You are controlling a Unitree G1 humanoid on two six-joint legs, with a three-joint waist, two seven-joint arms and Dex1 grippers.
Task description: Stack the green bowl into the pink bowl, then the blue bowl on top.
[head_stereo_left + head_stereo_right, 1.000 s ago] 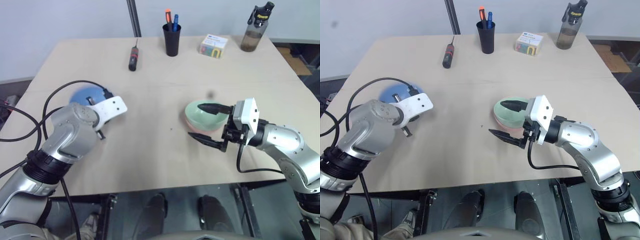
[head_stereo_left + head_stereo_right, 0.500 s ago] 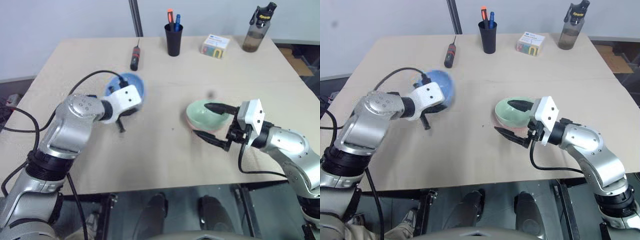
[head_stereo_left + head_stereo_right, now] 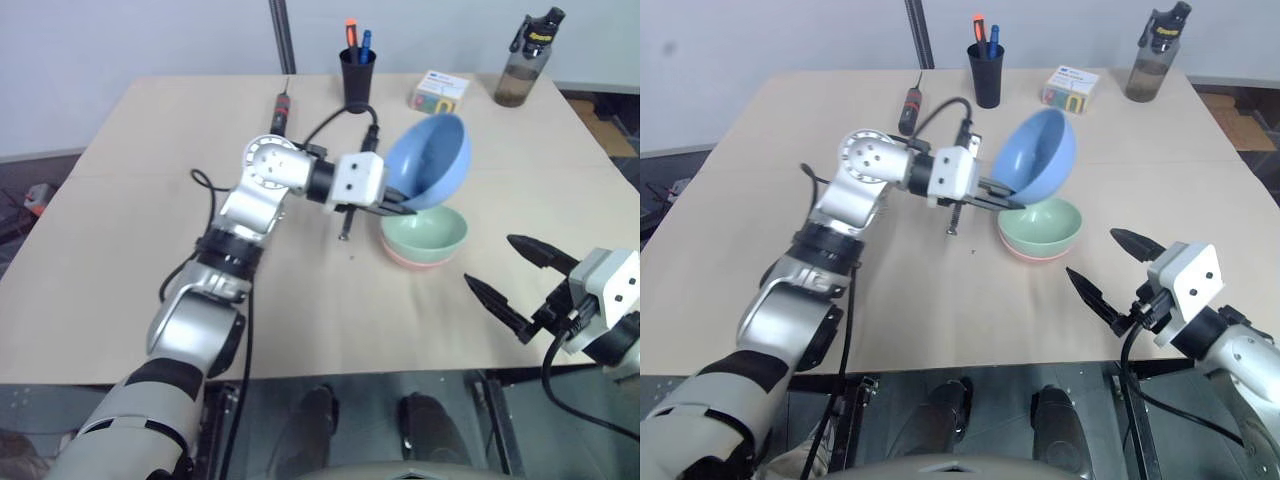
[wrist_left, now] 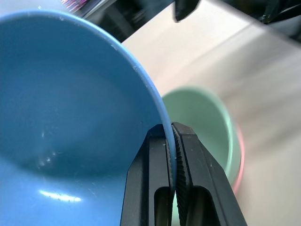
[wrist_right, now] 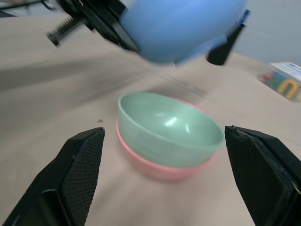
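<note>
Since a second ago the left gripper (image 3: 400,205) has carried the blue bowl (image 3: 430,162) across the table (image 3: 150,200) to hang tilted just above the green bowl (image 3: 425,231), and the right gripper (image 3: 520,280) has drawn back to the right, away from the bowls.

Head views: the green bowl sits nested in the pink bowl (image 3: 410,260); a pen cup (image 3: 358,78), screwdriver (image 3: 280,110), small box (image 3: 440,92) and bottle (image 3: 524,60) stand well beyond the green bowl.

Left wrist view: smooth sky-blue rim pinched between the fingers (image 4: 155,188).

Right wrist view: fingers (image 5: 75,174) spread wide, the green bowl apart between them.
</note>
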